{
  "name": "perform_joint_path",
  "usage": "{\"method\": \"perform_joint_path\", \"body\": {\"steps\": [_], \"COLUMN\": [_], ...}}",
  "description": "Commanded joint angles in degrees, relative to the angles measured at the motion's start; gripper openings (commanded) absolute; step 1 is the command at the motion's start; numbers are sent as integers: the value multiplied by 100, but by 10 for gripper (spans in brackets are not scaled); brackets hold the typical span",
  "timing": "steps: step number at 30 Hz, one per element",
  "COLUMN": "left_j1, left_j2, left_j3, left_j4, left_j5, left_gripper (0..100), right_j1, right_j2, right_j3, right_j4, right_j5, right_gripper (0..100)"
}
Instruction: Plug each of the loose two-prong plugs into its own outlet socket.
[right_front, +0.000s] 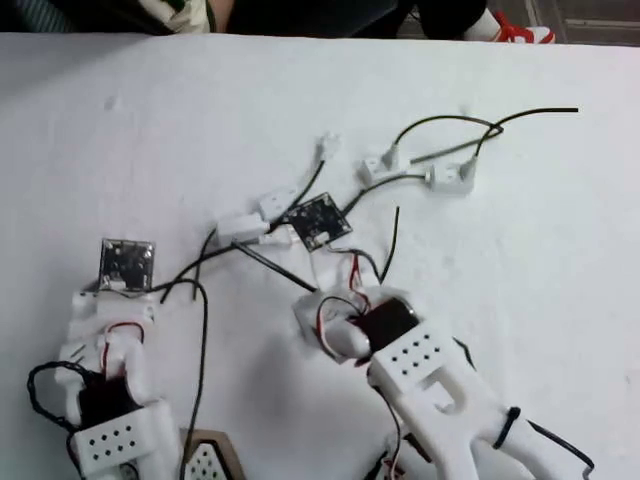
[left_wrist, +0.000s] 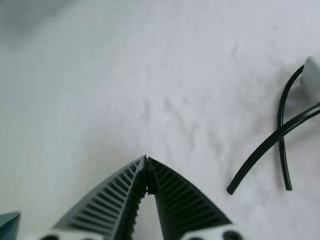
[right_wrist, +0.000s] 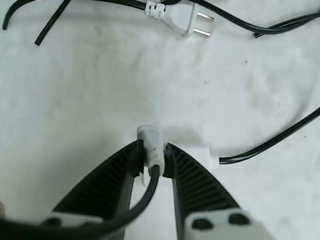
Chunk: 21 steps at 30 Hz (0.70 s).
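Observation:
My right gripper (right_wrist: 152, 150) is shut on a white plug body (right_wrist: 150, 146), whose black cord runs back between the fingers; in the high view this gripper (right_front: 312, 305) sits mid-table, just below a black circuit board (right_front: 318, 222). A loose white two-prong plug (right_wrist: 182, 22) lies ahead of it, prongs bare. White plug and socket pieces lie at the board's left (right_front: 242, 226) and farther back right (right_front: 380, 165) (right_front: 450, 178). My left gripper (left_wrist: 146, 172) is shut on nothing, resting over bare table at the near left (right_front: 127, 265).
Black cords (right_front: 200, 265) snake between the two arms, and loose cord ends (left_wrist: 260, 150) lie close to the left gripper. A small white connector (right_front: 328, 143) lies behind the board. White tabletop (right_front: 120, 130) stretches open at the far left.

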Motion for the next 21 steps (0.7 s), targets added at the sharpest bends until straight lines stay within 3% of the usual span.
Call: {"method": "perform_joint_path", "body": {"steps": [1,21], "left_j1": [-13,-22], "left_j2": [-48,-48], "left_j3": [18,35], "left_j4": [-141,-141], "left_j5": [-35,-35], "left_gripper": [23,23], "right_j1": [163,215], "right_j2": [40,13], "right_j3": [-9,97], "right_j4": [-119,725], "right_j5": [-9,343], "right_gripper": [16,16]}}
